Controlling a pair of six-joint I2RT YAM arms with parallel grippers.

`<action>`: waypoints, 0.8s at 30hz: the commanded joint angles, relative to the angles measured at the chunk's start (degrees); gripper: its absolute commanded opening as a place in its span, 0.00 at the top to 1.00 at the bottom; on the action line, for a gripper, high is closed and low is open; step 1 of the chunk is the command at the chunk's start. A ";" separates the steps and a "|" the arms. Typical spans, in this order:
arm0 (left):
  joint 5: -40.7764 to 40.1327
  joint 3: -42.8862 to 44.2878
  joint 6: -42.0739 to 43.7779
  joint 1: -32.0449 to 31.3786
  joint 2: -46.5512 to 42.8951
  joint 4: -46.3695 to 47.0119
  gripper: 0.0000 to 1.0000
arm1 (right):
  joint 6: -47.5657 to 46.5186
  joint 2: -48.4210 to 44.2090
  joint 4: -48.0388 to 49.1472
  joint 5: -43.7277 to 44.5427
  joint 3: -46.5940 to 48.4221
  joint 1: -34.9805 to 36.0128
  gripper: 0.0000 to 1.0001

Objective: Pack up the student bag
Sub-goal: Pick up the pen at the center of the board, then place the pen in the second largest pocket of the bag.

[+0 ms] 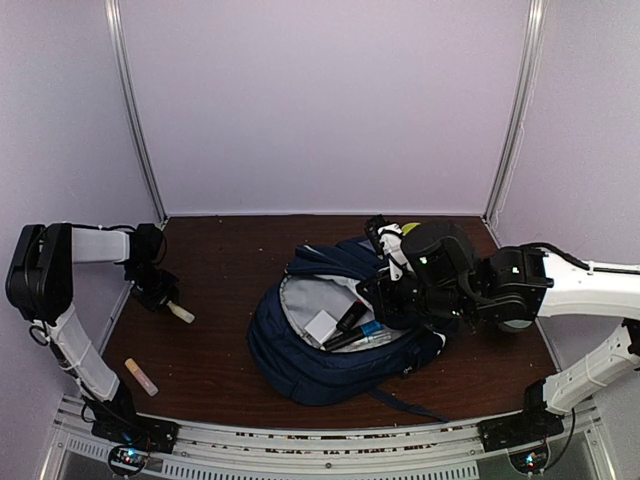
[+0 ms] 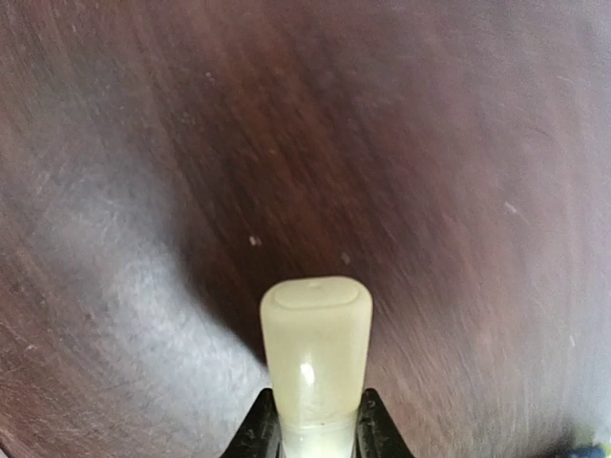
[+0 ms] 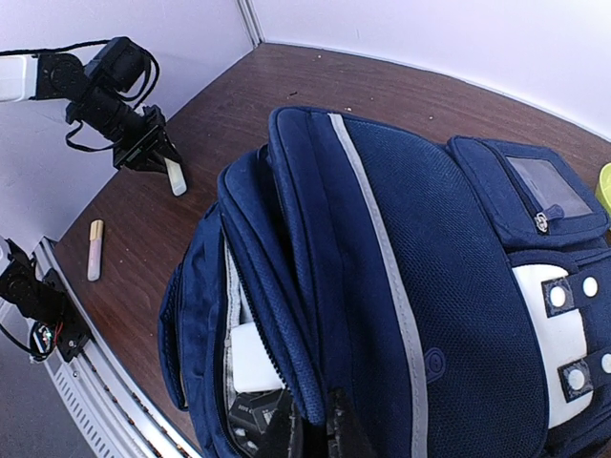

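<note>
The student bag [image 1: 295, 365] lay in the middle of the table [image 1: 230, 260], its mouth gaping. The right gripper [image 3: 323, 434] was pinched shut on the rim of that mouth, propping it open. At the far left, the left gripper [image 2: 318, 429] was clamped on a pale yellow marker [image 2: 315, 353]. The marker would best be lifted straight up, carried over the rim and released only once inside. A second marker [image 1: 140, 376] lay at the near left.
</note>
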 commanded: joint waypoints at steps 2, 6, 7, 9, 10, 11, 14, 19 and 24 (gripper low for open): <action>0.88 -6.55 6.73 -0.38 -11.27 7.57 0.92 | -0.65 0.65 -2.22 2.97 3.23 -0.34 1.00; 3.07 -12.74 9.71 -0.90 -20.21 14.61 0.93 | -1.30 1.52 -3.98 3.51 6.37 -0.33 1.00; 3.30 -13.77 10.54 -1.63 -22.48 15.57 0.94 | -1.49 1.58 -4.31 3.64 6.90 -0.33 1.00; 2.31 -14.39 12.62 -4.30 -27.14 15.80 0.94 | -1.69 1.45 -4.61 4.10 7.64 -0.35 1.00; 1.33 -14.30 13.64 -6.45 -29.23 15.63 0.94 | -1.86 1.37 -4.78 4.46 8.27 -0.39 1.00; 0.33 -13.99 14.63 -8.84 -31.10 15.56 0.93 | -2.15 1.33 -5.27 4.82 9.04 -0.34 1.00; -3.08 -12.48 16.40 -17.11 -35.66 15.59 0.92 | -3.14 1.86 -7.34 6.01 12.35 -0.35 1.00; -6.91 -10.19 18.22 -30.93 -39.61 20.67 1.00 | -4.54 2.21 -9.22 7.66 16.22 -0.33 1.00; -5.10 -7.60 17.12 -40.70 -35.99 29.30 1.00 | -5.50 4.74 -12.55 10.41 22.31 -0.34 1.00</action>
